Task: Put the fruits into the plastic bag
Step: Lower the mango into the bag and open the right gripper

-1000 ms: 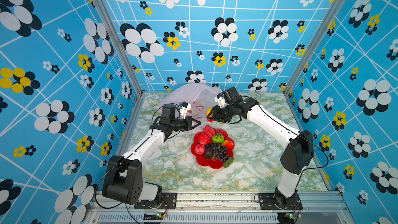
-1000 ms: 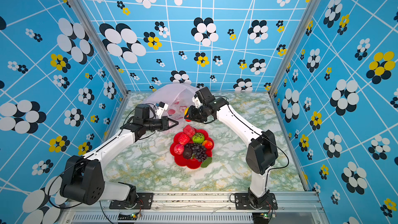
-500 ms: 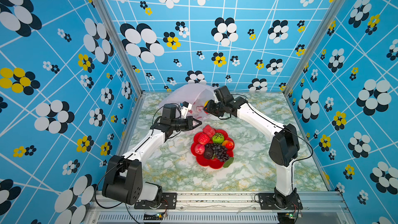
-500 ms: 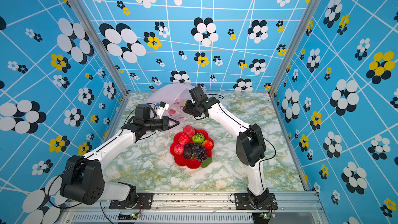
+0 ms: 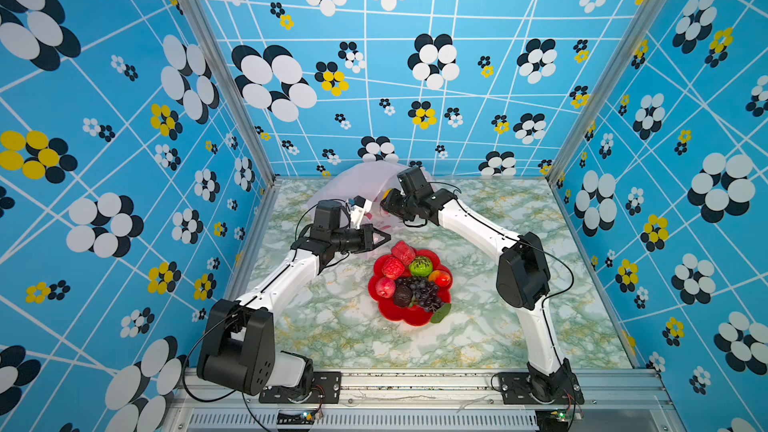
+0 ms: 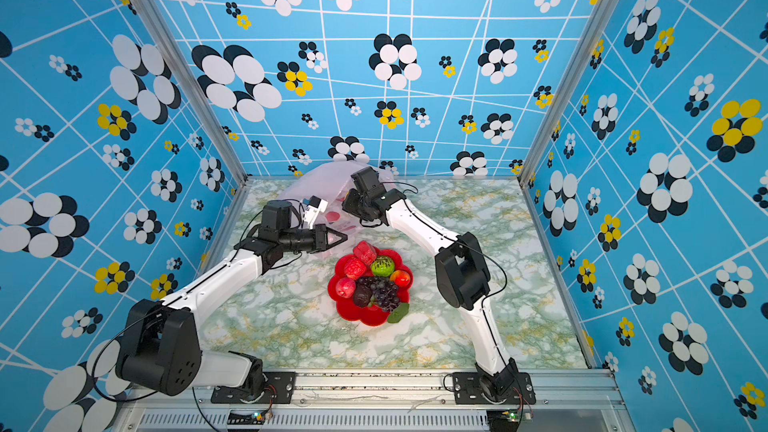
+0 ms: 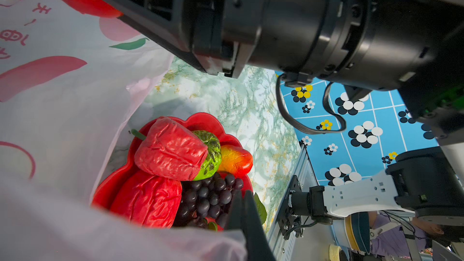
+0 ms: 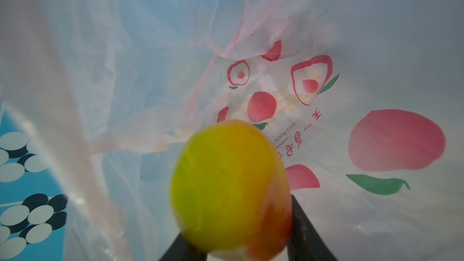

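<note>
Marble table [image 5: 332, 326], blue flowered walls [image 5: 124, 118]. Red plate [image 5: 409, 317]: fruits [image 5: 411, 280]. Jaws: left gripper [image 5: 384, 238] pinching plastic bag [image 5: 357, 184]; right gripper [image 5: 385, 203] clamping mango [image 8: 231, 187] inside.

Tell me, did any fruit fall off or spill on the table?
No, nothing spilled. The fruits sit heaped on the red plate; only a green leaf pokes over its rim. One yellow fruit is in the right gripper, inside the bag.

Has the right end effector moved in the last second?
Yes. The right end effector with the mango moved away from the red plate, back into the plastic bag.
</note>
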Robot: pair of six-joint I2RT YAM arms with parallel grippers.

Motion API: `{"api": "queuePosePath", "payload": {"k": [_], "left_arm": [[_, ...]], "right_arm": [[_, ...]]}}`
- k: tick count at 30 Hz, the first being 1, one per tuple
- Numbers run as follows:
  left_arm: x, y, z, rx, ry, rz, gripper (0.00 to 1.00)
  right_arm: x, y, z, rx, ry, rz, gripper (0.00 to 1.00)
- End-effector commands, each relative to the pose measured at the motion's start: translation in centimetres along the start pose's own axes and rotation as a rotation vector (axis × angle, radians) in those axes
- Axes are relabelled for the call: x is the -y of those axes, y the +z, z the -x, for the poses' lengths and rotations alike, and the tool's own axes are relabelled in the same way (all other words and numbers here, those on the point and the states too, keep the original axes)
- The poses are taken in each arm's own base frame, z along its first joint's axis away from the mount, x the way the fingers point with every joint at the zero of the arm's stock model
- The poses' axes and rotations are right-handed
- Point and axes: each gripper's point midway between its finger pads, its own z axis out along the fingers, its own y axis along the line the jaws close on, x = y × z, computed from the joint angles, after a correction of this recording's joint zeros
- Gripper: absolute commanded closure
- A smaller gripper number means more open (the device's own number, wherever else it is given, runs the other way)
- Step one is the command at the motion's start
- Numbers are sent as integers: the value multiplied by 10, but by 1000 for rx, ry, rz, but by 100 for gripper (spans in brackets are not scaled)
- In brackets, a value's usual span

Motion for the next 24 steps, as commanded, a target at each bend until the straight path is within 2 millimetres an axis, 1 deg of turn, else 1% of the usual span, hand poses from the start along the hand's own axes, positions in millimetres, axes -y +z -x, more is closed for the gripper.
{"api": "queuePosePath", "payload": {"k": [1,6,9,13,16,22,24], "left_arm": [[5,2,-3,-10,2,-29,100],[5,3,-4,-12,0,-35,100],[5,3,-4,-14,-3,-36,100],[4,3,-4,-16,-5,-35,100],[3,4,-5,-18,-5,-33,100],[3,4,-5,-18,-5,-31,100],[4,4,-6,-20,-4,-31,100]], "right_arm": [[-6,12,2,15,8,14,61],[-4,28,-1,-3,14,16,60],[-3,34,-2,-6,17,17,56],[-8,37,-1,-8,16,35,50],[-10,36,0,-9,13,42,45],[-19,26,7,13,-9,59,36],[-21,23,9,16,-16,64,34]]}}
